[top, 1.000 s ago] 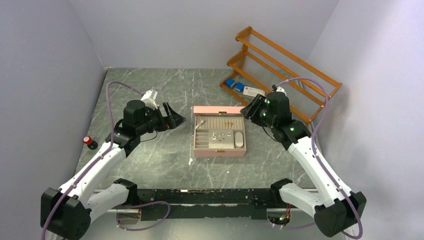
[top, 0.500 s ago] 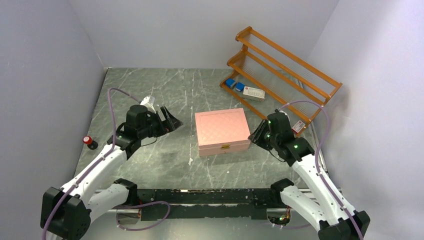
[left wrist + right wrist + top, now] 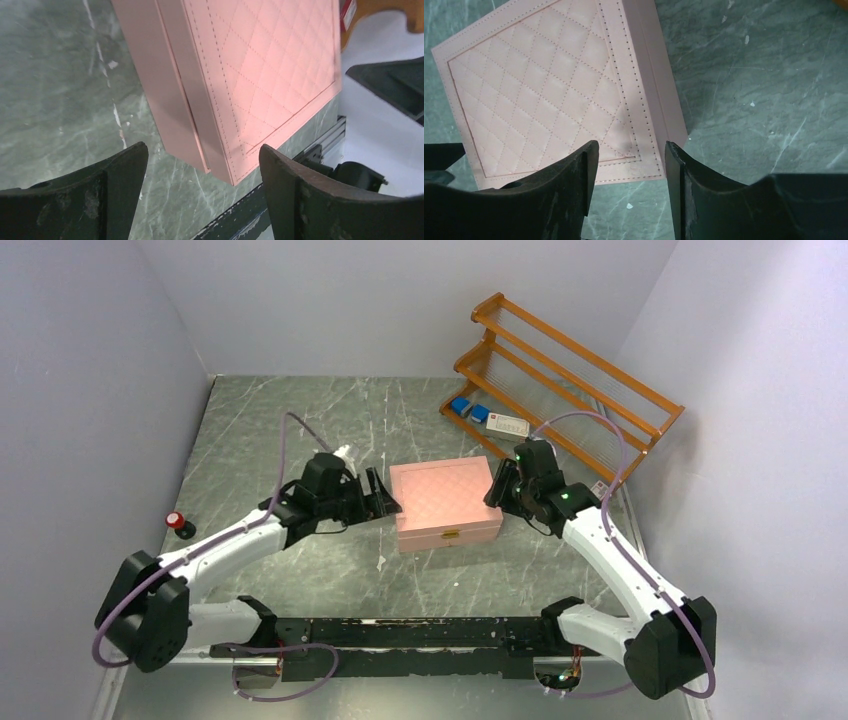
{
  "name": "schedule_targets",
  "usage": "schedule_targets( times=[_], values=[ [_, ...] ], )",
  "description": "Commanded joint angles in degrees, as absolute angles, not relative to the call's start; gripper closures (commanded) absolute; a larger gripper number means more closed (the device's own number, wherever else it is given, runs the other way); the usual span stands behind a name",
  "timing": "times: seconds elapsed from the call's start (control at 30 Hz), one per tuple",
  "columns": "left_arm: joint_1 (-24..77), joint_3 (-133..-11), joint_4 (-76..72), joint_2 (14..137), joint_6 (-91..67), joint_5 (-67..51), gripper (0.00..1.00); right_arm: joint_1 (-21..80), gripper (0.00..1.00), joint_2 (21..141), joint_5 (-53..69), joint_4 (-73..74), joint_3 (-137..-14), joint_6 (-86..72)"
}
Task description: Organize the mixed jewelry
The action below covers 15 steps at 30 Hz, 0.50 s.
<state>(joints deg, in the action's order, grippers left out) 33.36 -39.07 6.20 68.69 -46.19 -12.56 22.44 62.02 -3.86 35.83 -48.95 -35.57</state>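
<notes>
The pink quilted jewelry box (image 3: 445, 502) sits shut in the middle of the table, its lid down. It also shows in the left wrist view (image 3: 260, 75) and the right wrist view (image 3: 549, 90). The mixed jewelry is hidden inside the box. My left gripper (image 3: 385, 502) is open and empty just off the box's left side; in its wrist view (image 3: 202, 170) the box's near corner lies between the jaws. My right gripper (image 3: 497, 485) is open and empty at the box's right side; in its wrist view (image 3: 631, 165) a lid corner lies between the jaws.
An orange wooden rack (image 3: 560, 380) stands at the back right with two blue items (image 3: 470, 409) and a white card (image 3: 508, 426) at its foot. A small red-capped object (image 3: 178, 523) sits at the left edge. A white speck (image 3: 381, 562) lies before the box.
The box was open one second ago and shut half a second ago. Since then both grippers have moved in to the box's left and right sides.
</notes>
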Motion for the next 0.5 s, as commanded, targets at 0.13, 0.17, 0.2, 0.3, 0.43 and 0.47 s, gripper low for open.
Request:
schedule_targets(
  times=[0.13,0.17,0.2,0.3,0.43,0.47],
  values=[
    [37.33,-40.44,0.91,75.98,-47.22,-12.53,0.19,22.2,0.46,62.92,-3.47,33.49,-45.93,-31.93],
    [37.49,-40.54,0.85,77.13,-46.95,-12.89,0.2,22.2,0.46,63.28,-3.14,33.38,-45.55,-32.03],
    [37.52,-40.71,1.2,78.15,-46.75,-12.98,0.21,22.15,0.47,63.59,-2.76,33.3,-44.94,-32.07],
    [37.84,-41.04,2.39,80.34,-46.04,-12.44,0.26,22.21,0.49,64.42,-1.6,32.93,-43.22,-32.3],
    [38.36,-40.91,5.11,81.81,-45.65,-10.54,0.36,22.15,0.52,65.39,-0.27,31.72,-40.46,-33.04],
    [38.47,-40.8,5.88,82.22,-45.58,-9.83,0.39,22.15,0.52,65.58,-0.26,31.38,-39.77,-33.31]
  ],
)
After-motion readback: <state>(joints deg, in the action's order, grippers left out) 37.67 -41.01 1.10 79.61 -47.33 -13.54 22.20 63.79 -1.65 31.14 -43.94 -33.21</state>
